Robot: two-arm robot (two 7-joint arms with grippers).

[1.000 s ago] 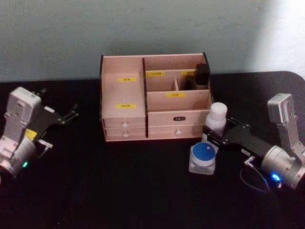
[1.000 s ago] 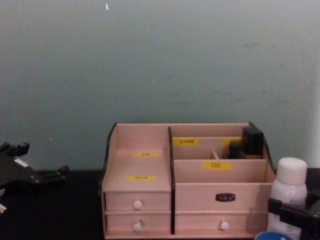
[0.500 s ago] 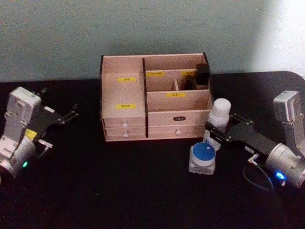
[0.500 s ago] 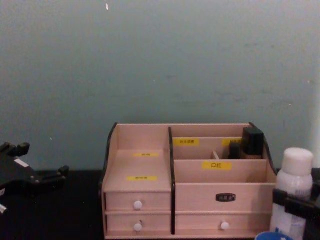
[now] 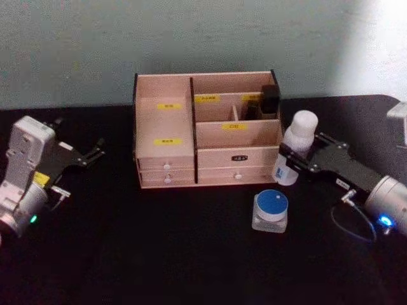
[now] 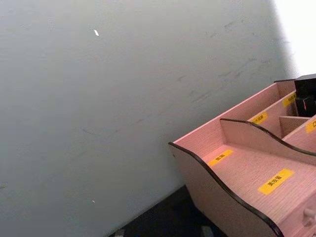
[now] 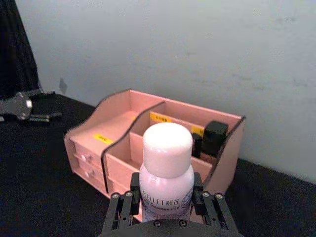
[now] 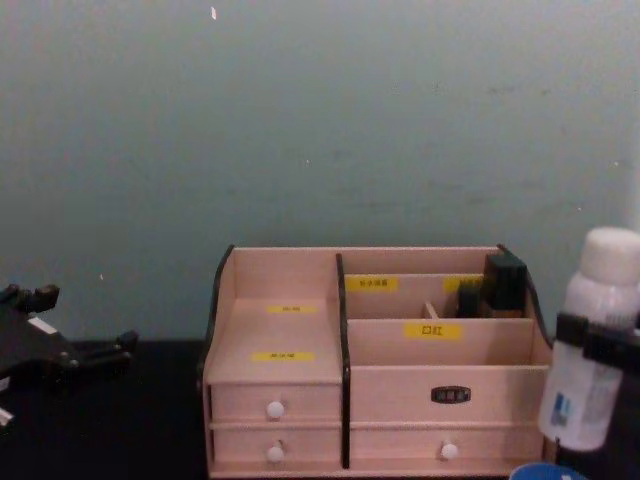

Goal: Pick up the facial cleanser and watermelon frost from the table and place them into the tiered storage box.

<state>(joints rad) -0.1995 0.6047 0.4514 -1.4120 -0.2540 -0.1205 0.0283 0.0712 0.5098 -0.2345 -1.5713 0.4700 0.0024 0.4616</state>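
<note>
While right gripper point(image 5: 292, 159) jaws clamp its middle, facial cleanser point(image 5: 300, 132) near upright, cap up, top leaning right

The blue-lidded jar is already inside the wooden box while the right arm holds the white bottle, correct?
No. The head view shows the watermelon frost, the blue-lidded jar, standing on the table in front of the tiered storage box, not inside it. The right gripper does hold the facial cleanser, the white bottle; the left gripper sits open, left of the box.
</note>
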